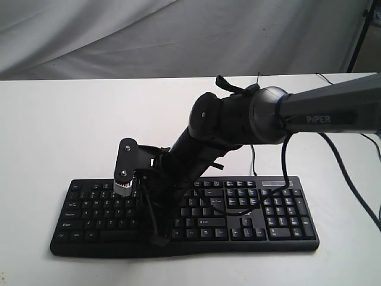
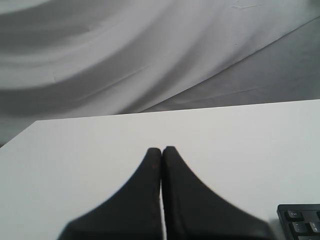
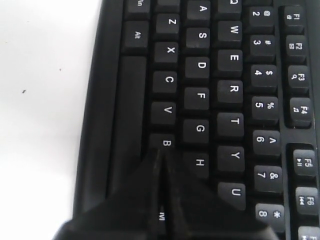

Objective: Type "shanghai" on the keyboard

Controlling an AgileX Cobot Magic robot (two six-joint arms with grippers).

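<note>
My right gripper [image 3: 161, 156]: fingers pressed together into one poking tip, low at B key [image 3: 166, 143], beside H key [image 3: 199, 162] (likely lining up letter). Black keyboard [image 1: 268, 217] front-centre on white table [image 1: 59, 119]. My left gripper [image 2: 161, 150] likewise together, parked over bare table off keyboard corner, out of way.

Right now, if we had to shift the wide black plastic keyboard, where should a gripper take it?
Probably the left short end of the keyboard, approached low from the left: it lies flat on the white table, its edge is thin and key-free there, and the right gripper, shut, covers the middle keys.
</note>
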